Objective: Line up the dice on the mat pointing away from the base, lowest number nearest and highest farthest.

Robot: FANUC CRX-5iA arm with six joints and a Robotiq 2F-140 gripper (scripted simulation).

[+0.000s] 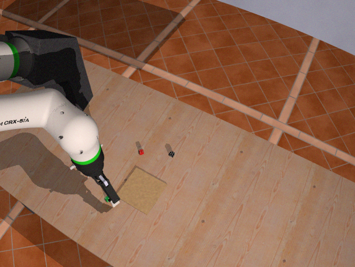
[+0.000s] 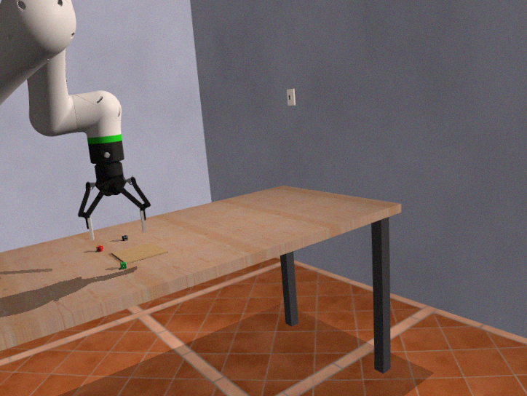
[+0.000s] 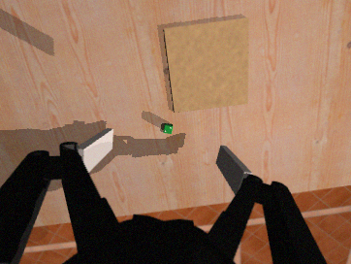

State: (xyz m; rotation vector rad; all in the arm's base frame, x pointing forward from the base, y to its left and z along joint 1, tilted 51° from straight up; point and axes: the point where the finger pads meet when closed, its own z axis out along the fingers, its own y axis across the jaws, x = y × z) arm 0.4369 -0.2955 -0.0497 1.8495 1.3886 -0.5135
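A small green die point(image 3: 167, 128) lies on the wooden table just off the near corner of the tan mat point(image 3: 208, 63). It also shows in the top view point(image 1: 106, 199), partly hidden by my fingers, and in the exterior view point(image 2: 122, 266). A red die point(image 1: 140, 152) and a black die point(image 1: 171, 154) lie on the table beyond the mat point(image 1: 142, 189); they also show in the exterior view as the red die point(image 2: 99, 248) and the black die point(image 2: 124, 237). My gripper point(image 3: 167, 147) hangs open and empty well above the green die, fingers spread wide point(image 2: 116, 223).
The table's near edge runs close below the green die, with tiled floor beyond it point(image 3: 194, 214). My arm's shadow point(image 2: 63, 289) falls on the table left of the mat.
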